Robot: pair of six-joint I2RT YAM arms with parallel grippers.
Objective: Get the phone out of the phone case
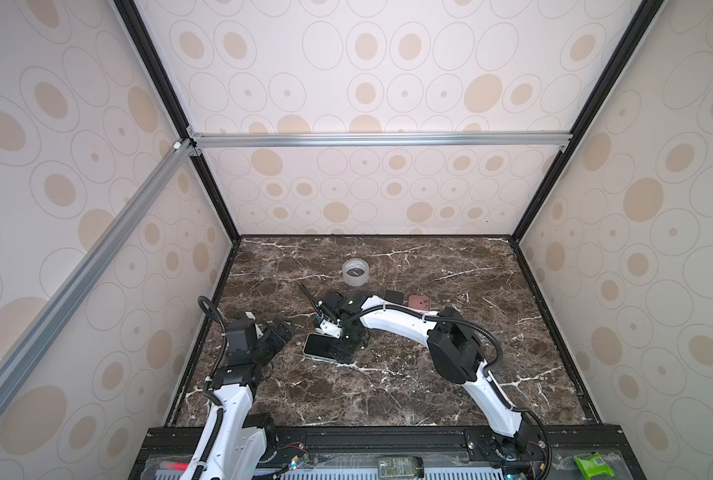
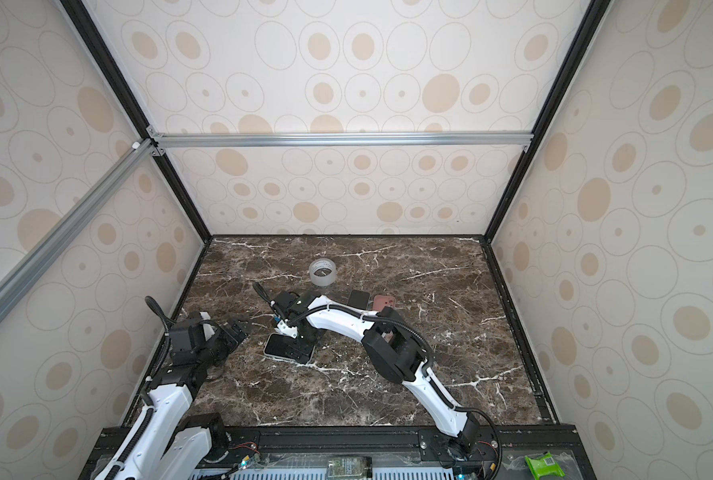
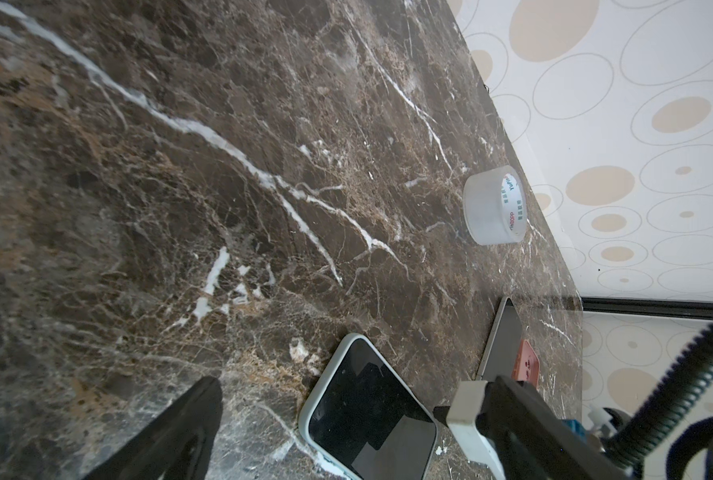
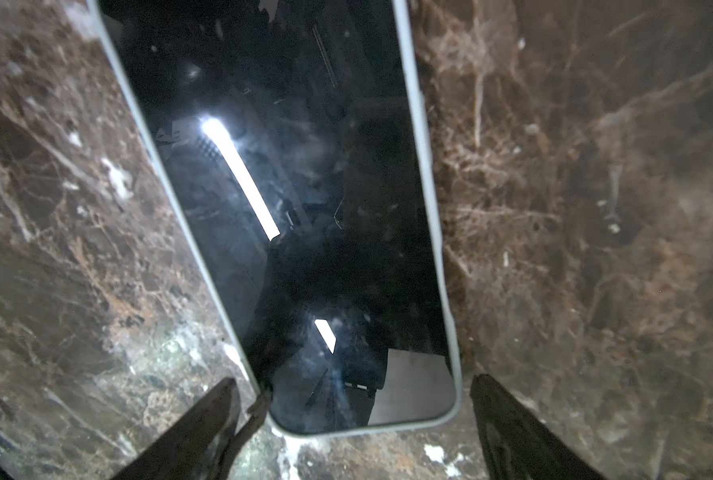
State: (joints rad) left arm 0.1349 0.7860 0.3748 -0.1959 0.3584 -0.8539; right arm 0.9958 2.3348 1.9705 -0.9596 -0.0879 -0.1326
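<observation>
Two arms are working over the brown marble table (image 1: pixel 429 374), which is filling the floor of the enclosure.

The right arm is reaching across the middle. Its right gripper (image 4: pixel 352 384) is pointing down over the near end of the phone, jaws spread. In the right wrist view one fingertip (image 4: pixel 230 386) is sitting at the case's edge, and the other is standing clear of the opposite edge. Nothing is being grasped.

The left arm is keeping to the left of both top views. Its left gripper (image 1: pixel 280 332) is hanging above the bare table just beside the phone, released and carrying nothing.

The phone (image 4: pixel 296 208) is lying flat on the table, dark screen up, left of centre in both top views. It is sitting fully inside the phone case (image 4: pixel 425 166), whose pale rim is running round the whole visible edge (no corner is lifting).

A roll of clear tape (image 1: pixel 355 272) is standing on its flat side toward the back wall, well apart from the phone.

A dark flat slab (image 1: pixel 393 296) is lying behind the right arm; what it is cannot be told.

A pink cased handset (image 1: pixel 419 302) is lying just beside that slab, partly hidden by the arm.
</observation>
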